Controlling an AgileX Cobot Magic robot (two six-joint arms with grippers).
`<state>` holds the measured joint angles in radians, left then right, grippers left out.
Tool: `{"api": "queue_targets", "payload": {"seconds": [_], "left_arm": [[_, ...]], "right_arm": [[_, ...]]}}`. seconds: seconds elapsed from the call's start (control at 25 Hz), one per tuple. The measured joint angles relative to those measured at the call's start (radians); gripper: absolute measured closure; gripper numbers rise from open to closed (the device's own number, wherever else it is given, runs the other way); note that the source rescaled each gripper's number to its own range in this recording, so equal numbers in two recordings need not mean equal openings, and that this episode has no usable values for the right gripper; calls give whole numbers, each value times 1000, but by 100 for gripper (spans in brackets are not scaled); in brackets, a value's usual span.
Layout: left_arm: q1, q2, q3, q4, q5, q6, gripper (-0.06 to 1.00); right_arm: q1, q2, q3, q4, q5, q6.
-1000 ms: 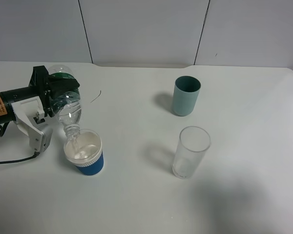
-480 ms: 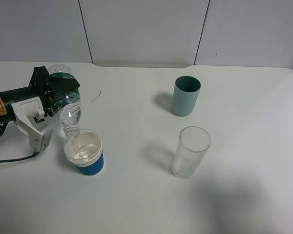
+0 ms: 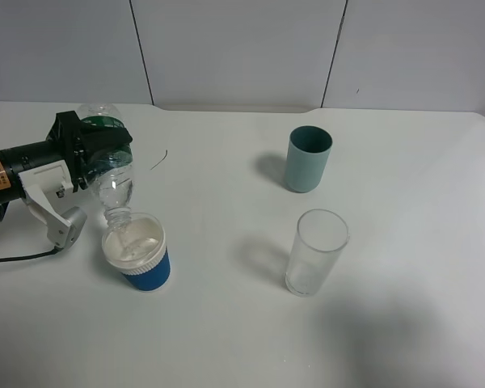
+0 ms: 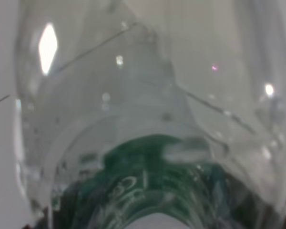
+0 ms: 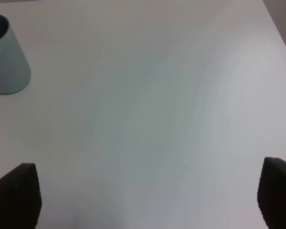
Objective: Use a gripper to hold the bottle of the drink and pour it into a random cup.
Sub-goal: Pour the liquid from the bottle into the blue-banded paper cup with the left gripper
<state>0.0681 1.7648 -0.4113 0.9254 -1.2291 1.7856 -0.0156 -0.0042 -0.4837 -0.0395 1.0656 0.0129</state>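
In the exterior high view my left gripper (image 3: 92, 150) is shut on the bottle of the drink (image 3: 113, 184), gripping it around the green label. The bottle is tipped neck down, and its open mouth hangs just over the rim of the blue cup (image 3: 148, 273). Clear liquid lies in the cup's white inside. The left wrist view is filled by the bottle (image 4: 133, 109) and its green label (image 4: 148, 191). My right gripper (image 5: 145, 195) is open over bare table, with both dark fingertips (image 5: 16, 191) showing. It is outside the exterior high view.
A teal plastic cup (image 3: 309, 159) stands at the back right of the middle and also appears in the right wrist view (image 5: 5, 55). A tall clear glass (image 3: 315, 252) stands in front of it. A black cable (image 3: 16, 259) trails off the left edge.
My left gripper and the bottle have shifted slightly back and left, and the bottle's base has risen a little. The blue cup has shifted slightly left; the teal cup has not moved.
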Motion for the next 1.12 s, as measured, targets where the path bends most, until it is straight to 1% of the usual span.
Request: {"api": "queue_targets", "payload": {"seconds": [1.12], "left_arm": [[0, -1, 0, 0, -3, 13, 93]], "right_arm": [[0, 0, 0, 0, 0, 0]]}}
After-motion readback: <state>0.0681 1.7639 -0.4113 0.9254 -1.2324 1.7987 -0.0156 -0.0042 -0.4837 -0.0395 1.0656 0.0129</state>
